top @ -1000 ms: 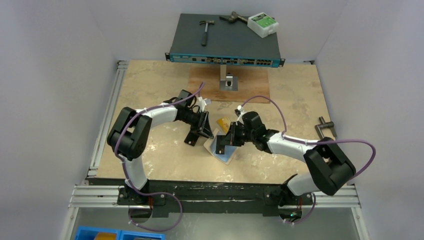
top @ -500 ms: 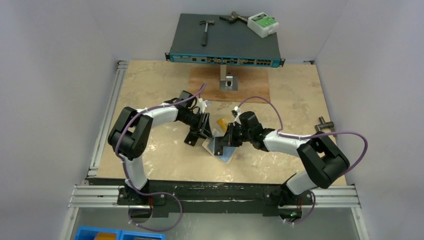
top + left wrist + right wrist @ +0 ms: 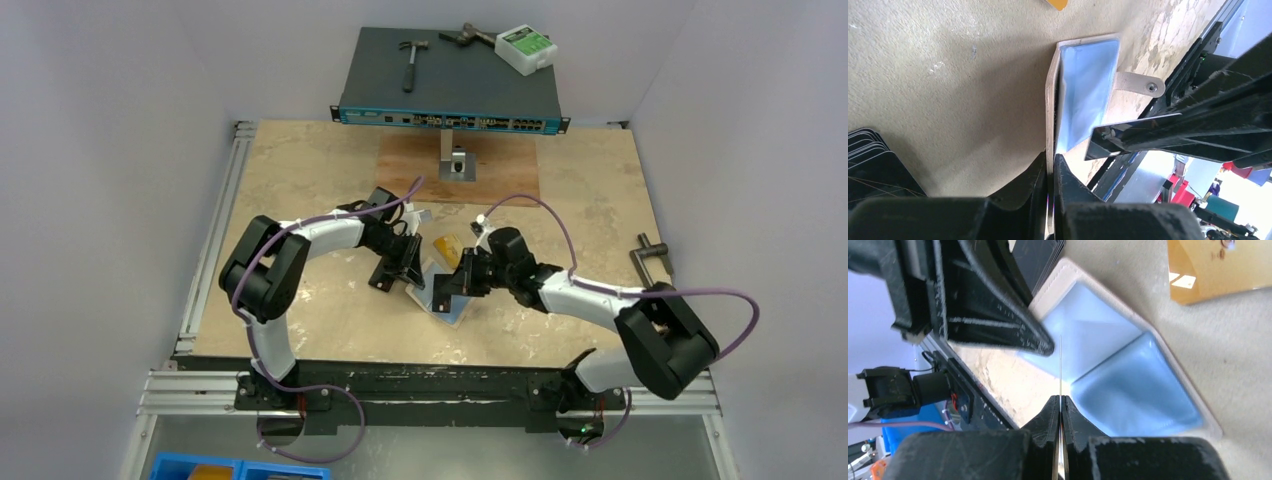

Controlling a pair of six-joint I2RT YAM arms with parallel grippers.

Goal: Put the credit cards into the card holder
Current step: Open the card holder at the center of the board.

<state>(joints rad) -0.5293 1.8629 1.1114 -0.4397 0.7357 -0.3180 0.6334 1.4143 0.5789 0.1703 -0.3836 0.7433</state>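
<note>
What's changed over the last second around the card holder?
The left gripper edged slightly toward the card holder and now pinches its raised flap. The right arm's elbow swung in, then back out. Unchanged: the right gripper keeps its card edge-on over the open pockets; holder and orange card stayed put.

The top edge of the left wrist view cuts off the orange-yellow card (image 3: pixel 1058 3). The card (image 3: pixel 1060 365) in the right gripper (image 3: pixel 1060 402) shows only its thin edge in the right wrist view.

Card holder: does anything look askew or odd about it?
The beige folding card holder is not flat: the left gripper pinches one leaf up, so it gapes in a V. No damage shows.
</note>
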